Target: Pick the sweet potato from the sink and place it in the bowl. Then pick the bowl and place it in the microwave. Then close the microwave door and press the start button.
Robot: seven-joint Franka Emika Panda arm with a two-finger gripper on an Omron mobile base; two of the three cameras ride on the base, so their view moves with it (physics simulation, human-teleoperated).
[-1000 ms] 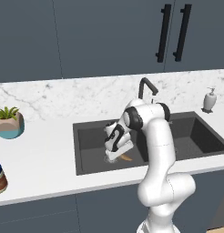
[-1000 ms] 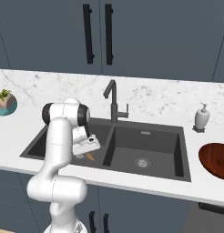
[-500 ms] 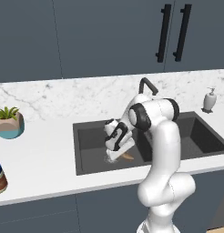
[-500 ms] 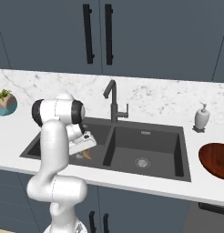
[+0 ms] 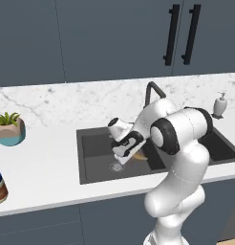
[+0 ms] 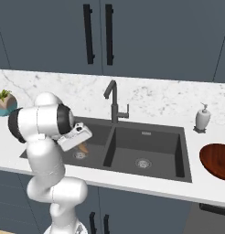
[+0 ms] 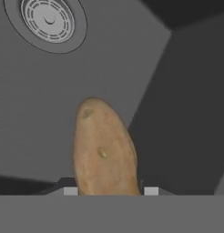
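On the far left of the worktop [image 5: 48, 158] we see a small plant pot [image 5: 9, 131], which has no part in the task. Going right, we come to the sink [image 5: 90, 158], and in its left basin, near the round drain [image 7: 49, 20], the arm holds the claw [image 5: 125, 154] low over the floor of the basin. In the hand view the sweet potato [image 7: 104, 150] stands directly between the two finger tips, one at each flank, so we judge that the claw is half closed and has hold of it; a gap at either side we cannot make out.

The sweet potato is a stiff root, light for this arm and not fragile, so we think a firm squeeze will not harm it. Its skin looks smooth and its form is tapered, so it may slide toward the thin end if we take it there. The thick middle is the better place, and the fingers seem to sit near it.

Further right is the faucet [image 6: 113, 98], then the second basin, the soap dispenser [image 6: 202, 119], and last the bowl [image 6: 217, 160] at the right edge of the worktop, close beside the sink.
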